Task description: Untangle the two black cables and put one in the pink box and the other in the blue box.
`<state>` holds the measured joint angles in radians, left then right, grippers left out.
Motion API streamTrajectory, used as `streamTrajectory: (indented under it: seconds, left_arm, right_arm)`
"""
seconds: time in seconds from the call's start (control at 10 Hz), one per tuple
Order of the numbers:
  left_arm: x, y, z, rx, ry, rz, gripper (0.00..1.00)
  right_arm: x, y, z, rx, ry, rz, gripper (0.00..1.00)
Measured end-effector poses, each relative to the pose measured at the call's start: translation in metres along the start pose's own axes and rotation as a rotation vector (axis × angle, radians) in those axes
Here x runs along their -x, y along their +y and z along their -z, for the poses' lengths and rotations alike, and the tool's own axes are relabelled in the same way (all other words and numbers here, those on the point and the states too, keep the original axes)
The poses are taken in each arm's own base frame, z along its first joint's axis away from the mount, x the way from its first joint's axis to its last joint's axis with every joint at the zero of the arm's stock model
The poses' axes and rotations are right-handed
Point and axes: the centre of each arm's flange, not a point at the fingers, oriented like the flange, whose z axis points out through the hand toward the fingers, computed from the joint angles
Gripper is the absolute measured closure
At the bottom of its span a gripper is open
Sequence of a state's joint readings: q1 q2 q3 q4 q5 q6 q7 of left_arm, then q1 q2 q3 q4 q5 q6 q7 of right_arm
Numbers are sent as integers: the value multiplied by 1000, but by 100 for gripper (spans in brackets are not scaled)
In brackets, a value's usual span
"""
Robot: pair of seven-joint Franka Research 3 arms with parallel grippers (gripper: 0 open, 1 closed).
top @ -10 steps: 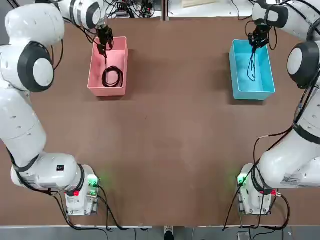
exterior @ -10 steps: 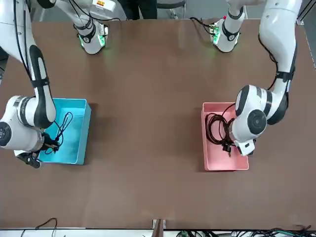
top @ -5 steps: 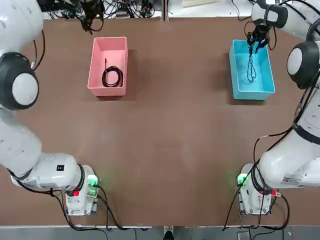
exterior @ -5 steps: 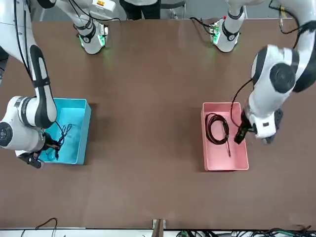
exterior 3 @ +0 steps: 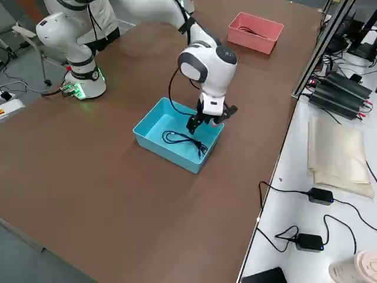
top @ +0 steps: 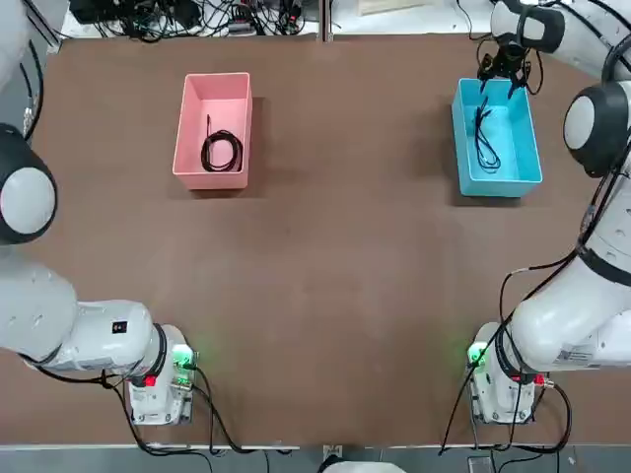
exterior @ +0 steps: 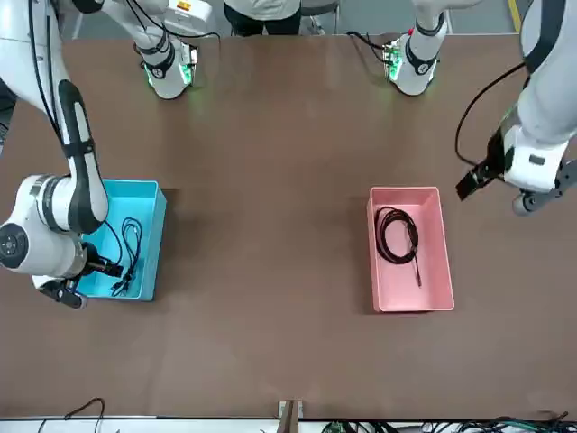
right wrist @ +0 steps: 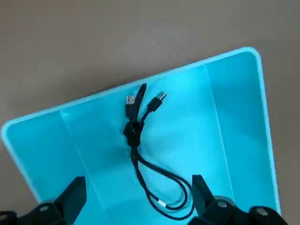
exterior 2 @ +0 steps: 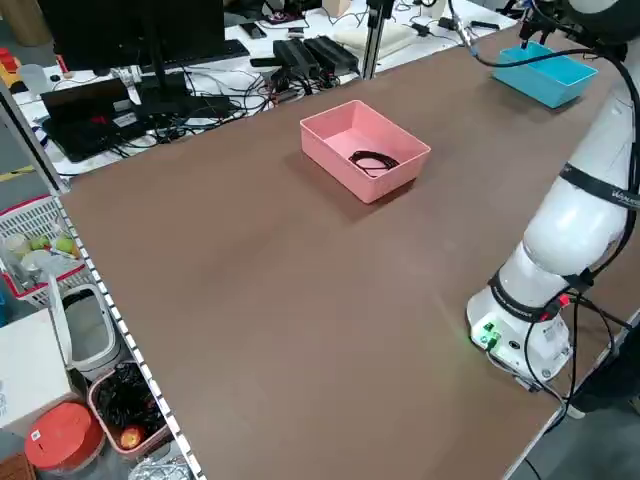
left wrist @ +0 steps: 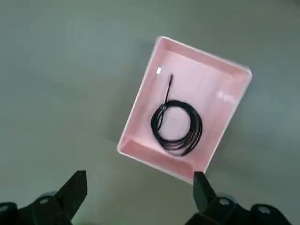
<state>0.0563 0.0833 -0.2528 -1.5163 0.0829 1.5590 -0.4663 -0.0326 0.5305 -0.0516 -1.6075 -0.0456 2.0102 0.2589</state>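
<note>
Each box holds one black cable (pink box (top: 240, 89), coiled cable (left wrist: 192, 133); blue box (top: 471, 163), bundled cable (right wrist: 135, 136)). Both my grippers, left (left wrist: 140, 180) and right (right wrist: 140, 183), are spread apart, gripping nothing.

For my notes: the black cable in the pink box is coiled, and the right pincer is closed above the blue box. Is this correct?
Not quite: the right pincer is open above the blue box, as the right wrist view shows.

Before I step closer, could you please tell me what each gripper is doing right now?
Left gripper: open, holding nothing, off to the pink box's side.
Right gripper: open, empty, above the blue box.
</note>
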Motion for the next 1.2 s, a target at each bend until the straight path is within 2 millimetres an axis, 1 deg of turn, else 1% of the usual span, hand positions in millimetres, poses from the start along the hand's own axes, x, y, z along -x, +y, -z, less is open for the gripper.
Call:
streamTrajectory:
  seconds: [0.1, 0.2, 0.4, 0.7, 0.9, 1.0, 1.1, 1.2]
  left_arm:
    - [3, -7, 7, 11, -12, -123, 0]
    - [2, -10, 6, 16, -19, -188, 0]
    - [-1, -9, 0, 18, -30, -243, 0]
    - [0, -5, -1, 21, -31, -273, 0]
    - [2, 4, 1, 27, -17, -290, 0]
    - [4, 9, 0, 34, -19, -299, 0]
    - [4, 12, -1, 46, -26, -303, 0]
    - [3, 13, -5, 55, -34, -302, 0]
  right_arm:
    - [4, -1, 22, -3, 13, 25, 0]
    - [10, 0, 49, -8, 30, 48, 0]
    - [28, 8, 103, -14, 45, 102, 0]
    - [65, 20, 186, -24, 75, 156, 0]
    - [94, 15, 241, -26, 79, 178, 0]
    - [107, 15, 261, -24, 65, 185, 0]
    - [117, 17, 275, -22, 56, 188, 0]
    - [126, 20, 286, -23, 53, 192, 0]
